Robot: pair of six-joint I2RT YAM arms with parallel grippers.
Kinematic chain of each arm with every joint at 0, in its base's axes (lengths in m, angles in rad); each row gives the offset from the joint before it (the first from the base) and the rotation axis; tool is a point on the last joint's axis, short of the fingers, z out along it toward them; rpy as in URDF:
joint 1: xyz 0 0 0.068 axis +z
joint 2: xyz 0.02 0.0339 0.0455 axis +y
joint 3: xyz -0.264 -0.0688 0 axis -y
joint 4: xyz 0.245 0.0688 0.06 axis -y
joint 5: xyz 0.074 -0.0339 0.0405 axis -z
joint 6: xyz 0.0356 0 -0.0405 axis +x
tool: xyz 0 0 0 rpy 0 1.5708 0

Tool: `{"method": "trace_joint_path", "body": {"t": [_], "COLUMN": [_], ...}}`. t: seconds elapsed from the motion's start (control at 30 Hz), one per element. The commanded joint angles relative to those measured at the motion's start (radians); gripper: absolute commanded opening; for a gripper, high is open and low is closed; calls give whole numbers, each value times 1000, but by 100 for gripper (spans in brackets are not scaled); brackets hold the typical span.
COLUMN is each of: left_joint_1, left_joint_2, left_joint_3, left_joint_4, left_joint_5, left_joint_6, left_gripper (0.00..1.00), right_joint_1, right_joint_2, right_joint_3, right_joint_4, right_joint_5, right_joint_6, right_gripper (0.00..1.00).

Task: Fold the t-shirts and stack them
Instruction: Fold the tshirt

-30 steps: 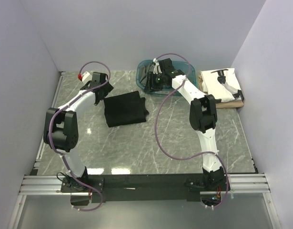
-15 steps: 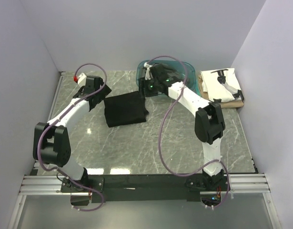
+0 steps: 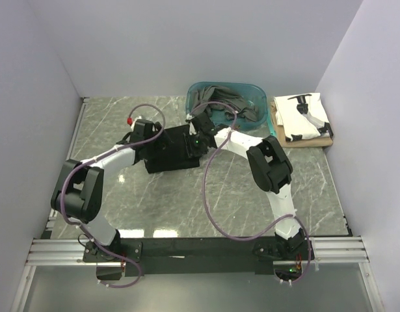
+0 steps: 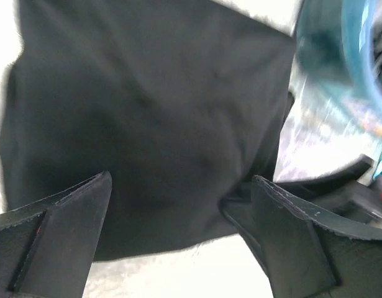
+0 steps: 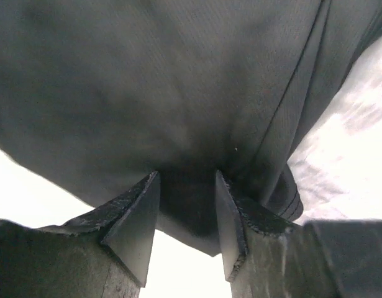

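Note:
A folded black t-shirt [image 3: 172, 151] lies flat on the marble table, left of centre. My left gripper [image 3: 149, 140] hovers at its left edge, wide open; in the left wrist view the black t-shirt [image 4: 147, 112] fills the space ahead of the gripper [image 4: 181, 180]. My right gripper [image 3: 195, 138] is low at the shirt's right edge. In the right wrist view its jaws [image 5: 187, 177] stand part open, astride a dark fold of the shirt [image 5: 178, 93]. Dark grey t-shirts [image 3: 220, 101] fill the tub. A white printed t-shirt [image 3: 302, 116] lies folded on a tan one [image 3: 317, 141] at the back right.
The teal plastic tub [image 3: 263, 112] stands at the back centre, just behind the right gripper. Purple-grey walls close off the back and both sides. The arms' cables loop above the table.
My right gripper has left the tub and come down to the black t-shirt's right edge. The left gripper has swung from the back left to the shirt's left edge.

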State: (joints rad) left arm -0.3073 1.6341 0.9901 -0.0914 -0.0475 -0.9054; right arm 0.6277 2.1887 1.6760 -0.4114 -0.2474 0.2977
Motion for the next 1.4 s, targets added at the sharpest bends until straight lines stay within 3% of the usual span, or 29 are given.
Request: {"method": "trace_joint_path", "body": {"t": [0.0,0.2,0.47,0.7,0.87,0.97,1.0,1.1,1.2,1.33,1.37], "left_joint_1": [-29,-79,-275,-430,-438,-412,-348,-152,-32,62,69], "left_joint_2": [-8,-77,-281,-561,-638,-628,-602,-548,-498,-370,-340], "left_joint_3": [-47,-189,-399,-435,-297,-252,-245,-235,-249,-197,-185], "left_joint_4": [50,50,-94,-290,-430,-502,-505,-432,-256,-142,-116], "left_joint_5": [28,8,-86,-115,-256,-406,-411,-329,-267,-200,-195], "left_joint_6": [-13,-35,-139,-236,-207,-227,-214,-142,-84,-43,-36], "left_gripper": [99,99,100,99,99,99,99,99,99,96,92], "right_joint_1": [21,50,118,145,141,127,109,70,53,38,33], "right_joint_2": [-75,-213,-481,-766,-871,-813,-750,-600,-455,-273,-242], "right_joint_3": [-126,-408,-764,-875,-813,-693,-653,-477,-310,-118,-55], "right_joint_4": [75,177,244,126,128,125,108,65,43,-9,-27], "right_joint_5": [6,5,59,108,108,126,129,151,157,148,154], "right_joint_6": [-9,23,83,87,84,67,66,64,32,18,20], "right_gripper": [48,48,48,50,53,53,53,52,52,50,50]}}
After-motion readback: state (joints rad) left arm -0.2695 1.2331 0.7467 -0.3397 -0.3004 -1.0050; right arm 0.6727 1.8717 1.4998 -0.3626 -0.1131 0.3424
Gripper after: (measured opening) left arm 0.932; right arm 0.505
